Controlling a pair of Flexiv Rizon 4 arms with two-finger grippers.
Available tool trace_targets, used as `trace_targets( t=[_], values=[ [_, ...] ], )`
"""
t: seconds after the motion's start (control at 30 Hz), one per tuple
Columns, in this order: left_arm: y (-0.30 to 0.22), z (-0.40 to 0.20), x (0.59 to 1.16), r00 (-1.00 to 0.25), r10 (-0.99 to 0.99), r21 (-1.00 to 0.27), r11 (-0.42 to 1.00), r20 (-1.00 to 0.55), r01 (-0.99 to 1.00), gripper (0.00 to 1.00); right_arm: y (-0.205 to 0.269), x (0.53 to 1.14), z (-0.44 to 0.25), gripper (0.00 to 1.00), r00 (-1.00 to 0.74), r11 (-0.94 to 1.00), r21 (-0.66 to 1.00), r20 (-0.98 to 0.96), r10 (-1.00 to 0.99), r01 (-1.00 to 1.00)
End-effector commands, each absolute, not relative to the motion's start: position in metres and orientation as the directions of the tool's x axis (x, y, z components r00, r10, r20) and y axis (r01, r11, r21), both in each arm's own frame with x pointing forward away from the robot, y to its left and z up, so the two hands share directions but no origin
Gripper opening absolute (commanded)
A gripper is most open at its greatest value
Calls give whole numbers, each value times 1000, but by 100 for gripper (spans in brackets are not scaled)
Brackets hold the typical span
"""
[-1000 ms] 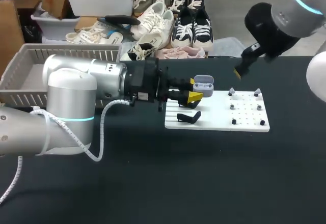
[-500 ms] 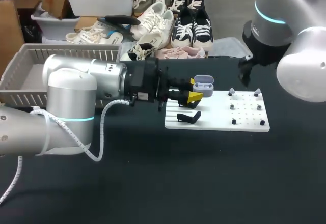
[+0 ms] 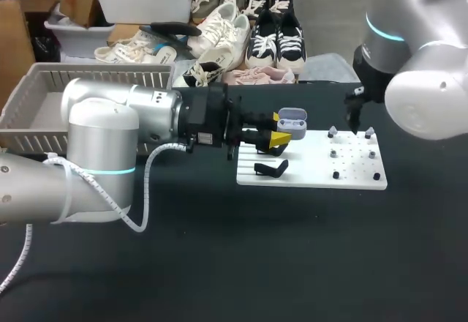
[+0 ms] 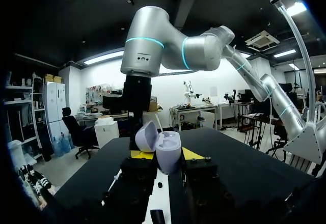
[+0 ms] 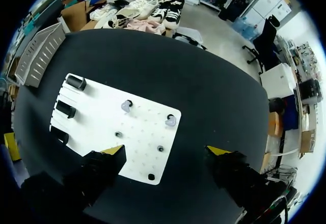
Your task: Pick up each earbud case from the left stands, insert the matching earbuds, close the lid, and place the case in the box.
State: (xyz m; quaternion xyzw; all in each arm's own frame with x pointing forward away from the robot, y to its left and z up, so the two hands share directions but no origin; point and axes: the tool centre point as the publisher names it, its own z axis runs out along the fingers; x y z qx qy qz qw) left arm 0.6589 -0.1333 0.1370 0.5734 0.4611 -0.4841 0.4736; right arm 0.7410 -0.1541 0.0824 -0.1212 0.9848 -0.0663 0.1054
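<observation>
Left wrist view has the left gripper point(image 4: 164, 154) clamped on the earbud case point(image 4: 164, 146), lid flipped open, held over the white board point(image 4: 153, 201). Over in the right wrist view, the right gripper point(image 5: 166, 150) is spread wide with nothing in it. It hangs above the board's peg side, with the two earbuds point(image 5: 170, 120) just ahead of its fingers.

Imo the job now is grabbing one bud. I'd centre the fingers over a single bud, come straight down, and pinch lightly so it doesn't skid off sideways. Leave the left arm dead still as the target. The basket point(image 3: 51, 77) sits way out to the left for later.

Versus a second ago, the right arm has swung in from the table's far edge and turned its gripper down toward the buds. Left arm and case haven't budged.
</observation>
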Motion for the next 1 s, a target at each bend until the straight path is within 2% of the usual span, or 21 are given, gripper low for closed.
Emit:
trace_targets(
  t=[0.03, 0.3, 0.37, 0.47, 1.0],
  values=[
    [-134, 137, 660, 106, 70, 97, -128, -992, 987, 0, -154, 751, 74, 61, -953, 965, -150, -181, -241, -215],
    [-134, 137, 660, 106, 70, 97, -128, -992, 987, 0, -159, 756, 58, 53, -959, 972, -130, -182, -216, -194],
    [-134, 137, 660, 106, 70, 97, -128, -992, 987, 0, -160, 757, 55, 56, -959, 974, -124, -189, -212, -191],
    [-134, 137, 660, 106, 70, 97, -128, -992, 987, 0, -160, 758, 50, 51, -959, 975, -120, -191, -210, -189],
    [-134, 137, 660, 106, 70, 97, -128, -992, 987, 0, -160, 769, 38, 50, -953, 972, -120, -204, -224, -202]
  ],
)
